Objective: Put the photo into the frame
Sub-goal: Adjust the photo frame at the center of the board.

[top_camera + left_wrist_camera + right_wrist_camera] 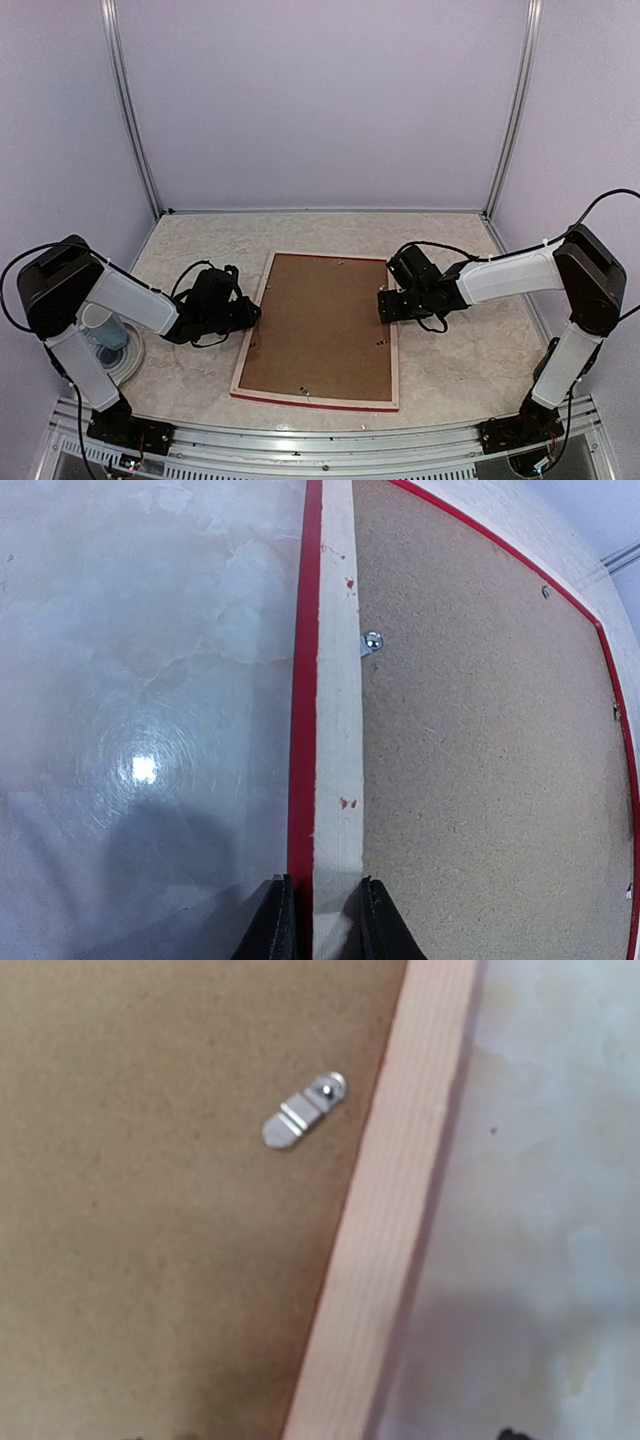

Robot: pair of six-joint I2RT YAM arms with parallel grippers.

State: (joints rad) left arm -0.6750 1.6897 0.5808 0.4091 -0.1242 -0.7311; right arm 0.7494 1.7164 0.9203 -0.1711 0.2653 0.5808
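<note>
A: Where is the frame (310, 398)?
B: Flat on the table (455, 375), back side up, brown board (320, 325) inside
A: And the grippers?
B: The left gripper (320, 925) pinches its left edge. The right gripper (384, 305) is at the right edge, with its jaws open

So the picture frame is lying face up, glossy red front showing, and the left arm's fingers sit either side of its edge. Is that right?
Not quite. The frame is lying face down: the left wrist view shows its pale wood back and the brown backing panel facing up. The left gripper does straddle its edge.
</note>
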